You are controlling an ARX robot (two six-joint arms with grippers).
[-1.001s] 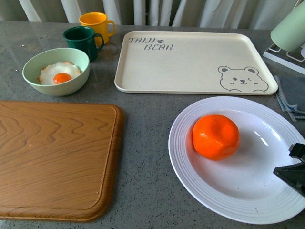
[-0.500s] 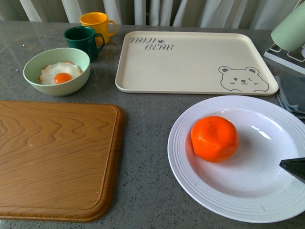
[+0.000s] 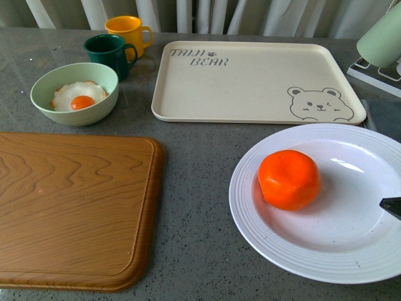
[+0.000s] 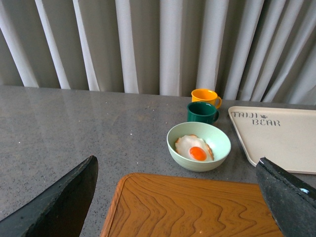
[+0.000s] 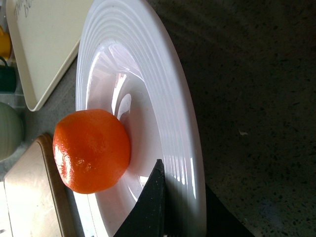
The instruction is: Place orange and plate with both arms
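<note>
The orange [image 3: 289, 179] lies in the well of the white ridged plate [image 3: 247, 213] at the front right of the grey counter. My right gripper [image 3: 390, 205] is shut on the plate's right rim, with only a dark fingertip showing at the frame edge. The right wrist view has one finger over the plate [image 5: 168, 98] and one under it, the right gripper [image 5: 181, 173] clamped on the rim close to the orange [image 5: 91, 150]. My left gripper [image 4: 175, 197] hangs open above the wooden board [image 4: 192, 207], nothing between its fingers.
A wooden cutting board [image 3: 75, 207] fills the front left. Behind the plate lies the cream bear tray [image 3: 250, 81]. A pale green bowl [image 3: 74, 94] with a fried egg, a dark green mug [image 3: 108, 53] and a yellow mug [image 3: 125, 31] stand back left. A pale green cup [image 3: 382, 37] sits far right.
The plate has shifted to the right with the orange in it. The orange has kept its place in the well. Less of the right gripper shows at the frame edge.
</note>
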